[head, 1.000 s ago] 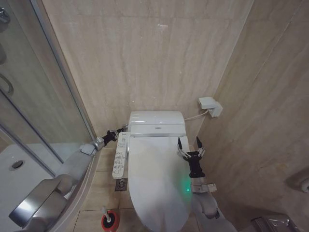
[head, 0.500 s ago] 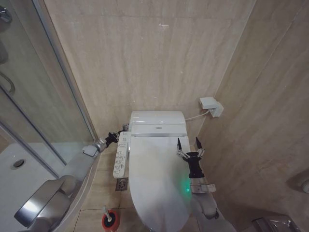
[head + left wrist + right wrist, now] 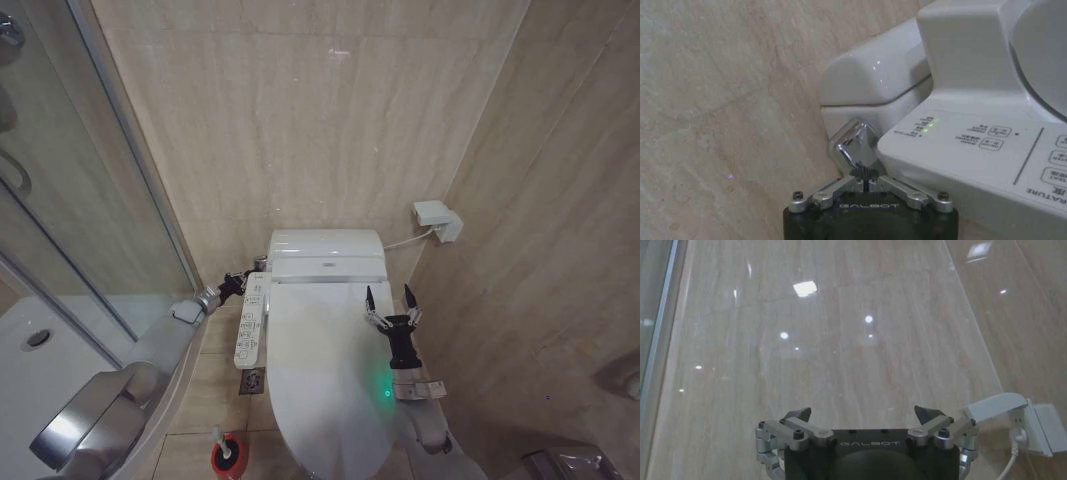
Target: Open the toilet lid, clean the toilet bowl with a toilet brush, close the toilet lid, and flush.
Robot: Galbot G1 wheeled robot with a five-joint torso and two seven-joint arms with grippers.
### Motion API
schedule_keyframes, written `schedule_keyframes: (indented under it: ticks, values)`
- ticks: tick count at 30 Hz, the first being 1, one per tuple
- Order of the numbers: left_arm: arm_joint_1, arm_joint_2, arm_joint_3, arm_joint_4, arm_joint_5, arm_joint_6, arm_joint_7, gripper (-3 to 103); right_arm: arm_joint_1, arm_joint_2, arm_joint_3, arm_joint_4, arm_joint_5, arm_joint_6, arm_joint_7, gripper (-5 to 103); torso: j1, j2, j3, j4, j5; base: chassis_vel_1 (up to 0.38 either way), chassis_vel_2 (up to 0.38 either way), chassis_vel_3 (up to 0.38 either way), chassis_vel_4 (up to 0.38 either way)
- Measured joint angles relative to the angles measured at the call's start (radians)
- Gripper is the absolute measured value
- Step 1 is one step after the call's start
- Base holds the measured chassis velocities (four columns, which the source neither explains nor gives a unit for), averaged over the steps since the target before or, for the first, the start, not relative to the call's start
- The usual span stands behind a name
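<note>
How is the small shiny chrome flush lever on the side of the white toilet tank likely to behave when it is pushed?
The small chrome flush lever looks like polished metal, so probably stiff but slippery. The left gripper, fingers shut, meets it at its tip and could slide off. Mounted on the white ceramic tank, it likely pivots rather than shifts.

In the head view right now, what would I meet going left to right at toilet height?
Shower tray → left gripper, tips closed at the flush lever → control panel → toilet lid, shut → right gripper, open above the lid → wall socket.
</note>
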Motion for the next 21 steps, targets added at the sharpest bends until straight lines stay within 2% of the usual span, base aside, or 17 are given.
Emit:
schedule_keyframes:
  ticks: [21]
  values:
    - [-0.003, 0.000, -0.003, 0.001, 0.002, 0.003, 0.001, 0, -0.001, 0.008, 0.000, 0.000, -0.005, 0.000, -0.001, 100, 0.000, 0.000, 0.000, 0.0000, 0.0000, 0.000, 0.000, 0.000, 0.000]
